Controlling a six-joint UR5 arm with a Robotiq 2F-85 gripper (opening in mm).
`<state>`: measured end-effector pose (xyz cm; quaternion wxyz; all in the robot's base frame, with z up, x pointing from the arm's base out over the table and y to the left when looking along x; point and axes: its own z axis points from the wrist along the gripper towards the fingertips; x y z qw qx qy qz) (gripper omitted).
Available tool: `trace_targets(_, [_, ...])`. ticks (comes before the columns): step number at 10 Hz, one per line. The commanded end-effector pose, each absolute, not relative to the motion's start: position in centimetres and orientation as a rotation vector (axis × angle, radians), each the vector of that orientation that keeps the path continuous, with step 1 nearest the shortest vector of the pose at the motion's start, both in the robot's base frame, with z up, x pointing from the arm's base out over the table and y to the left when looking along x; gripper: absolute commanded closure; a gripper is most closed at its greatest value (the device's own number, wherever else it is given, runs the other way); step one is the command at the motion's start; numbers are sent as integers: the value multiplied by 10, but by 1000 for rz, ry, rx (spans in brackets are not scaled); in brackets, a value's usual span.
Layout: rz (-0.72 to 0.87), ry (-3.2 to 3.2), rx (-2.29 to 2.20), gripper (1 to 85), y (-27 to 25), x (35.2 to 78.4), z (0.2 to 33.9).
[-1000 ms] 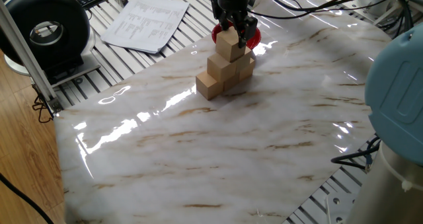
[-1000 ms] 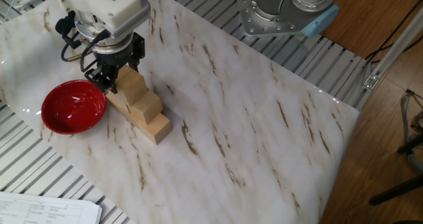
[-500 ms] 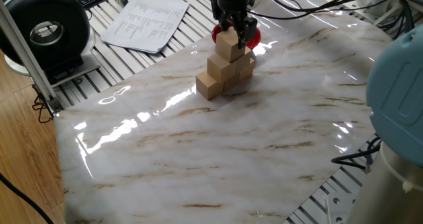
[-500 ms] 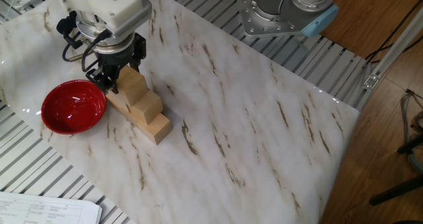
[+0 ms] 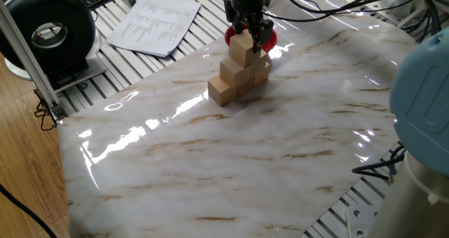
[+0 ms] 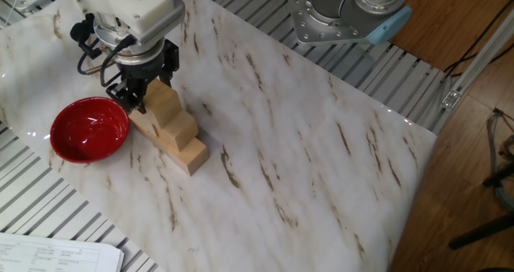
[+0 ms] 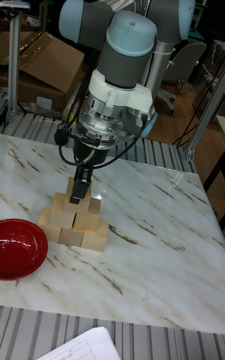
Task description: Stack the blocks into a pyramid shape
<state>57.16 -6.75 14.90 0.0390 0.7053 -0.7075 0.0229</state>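
Several light-tan wooden blocks form a stepped pile on the marble table [image 5: 210, 168]. It has a bottom row [image 5: 222, 90] [image 6: 191, 155] [image 7: 94, 239], a shorter second row [image 5: 231, 70] [image 6: 178, 127] [image 7: 62, 217], and a single top block [image 5: 243, 50] [image 6: 165, 102] [image 7: 70, 187]. My gripper [image 5: 248, 36] [image 6: 143, 91] [image 7: 80, 191] points straight down over the pile. Its fingers stand tight against both sides of the top block, shut on it. That block rests on or just above the second row. A finger hides part of it in the tall fixed view.
A red bowl [image 6: 90, 129] [image 7: 19, 247] [image 5: 271, 38] sits right beside the pile, at the end where the gripper is. Paper sheets [image 5: 156, 22] lie past the table edge, with a black round device [image 5: 49, 34] nearby. The arm's base [image 6: 345, 11] stands at the far table edge.
Almost nothing has changed. The gripper and the top block have shifted very slightly together. The rest of the pile has not moved.
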Motion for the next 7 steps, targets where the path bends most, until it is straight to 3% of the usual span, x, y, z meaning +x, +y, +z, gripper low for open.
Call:
trace_targets(1, [76, -2174, 2189, 243, -65, 577, 150])
trace_targets(3, [93, -2166, 2205, 217, -67, 580, 150])
trace_targets(5, [118, -2133, 2244, 50, -69, 585, 151])
trace_targets(7, [108, -2133, 2248, 7, -67, 584, 151])
